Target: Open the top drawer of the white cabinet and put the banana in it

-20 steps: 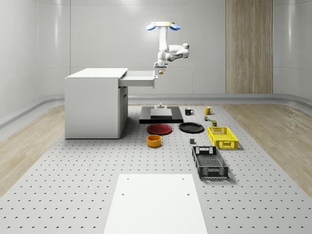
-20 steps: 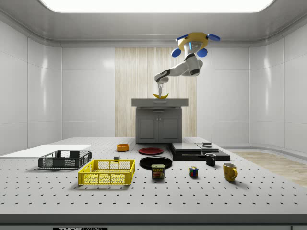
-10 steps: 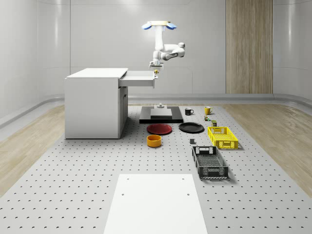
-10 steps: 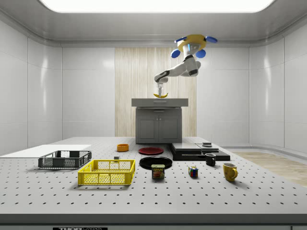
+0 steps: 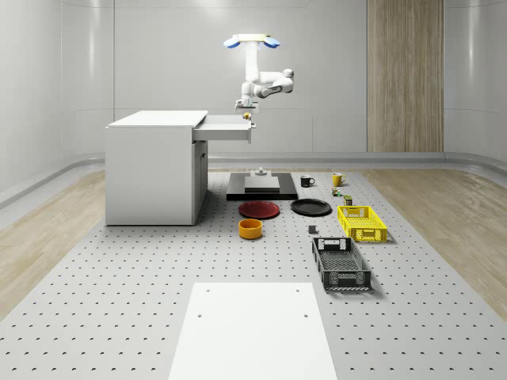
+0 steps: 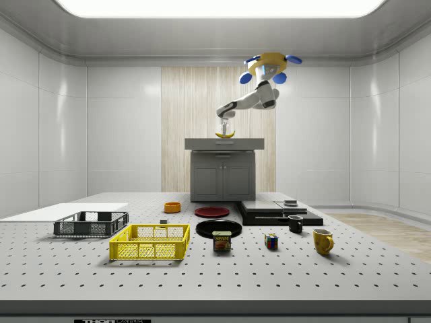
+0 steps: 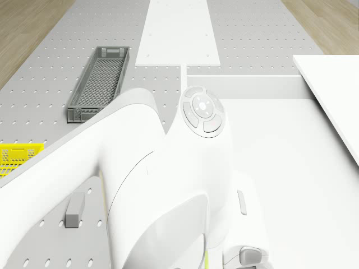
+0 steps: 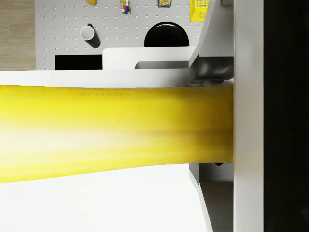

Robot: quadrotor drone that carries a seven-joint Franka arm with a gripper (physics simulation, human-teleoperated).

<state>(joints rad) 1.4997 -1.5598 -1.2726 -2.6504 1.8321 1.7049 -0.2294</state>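
The drone hovers above the white cabinet's pulled-out top drawer. Its gripper, clamped mid-length on the curved yellow banana, suits this light, soft, easily bruised fruit.

The drone hovers in the air with its arm hanging down, bent at the elbow and reaching sideways, wrist turned downward, and the gripper pointing straight down with its fingers closed on the banana.

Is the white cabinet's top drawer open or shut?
Open: the top drawer juts from the white cabinet toward the whole-scene view's right.
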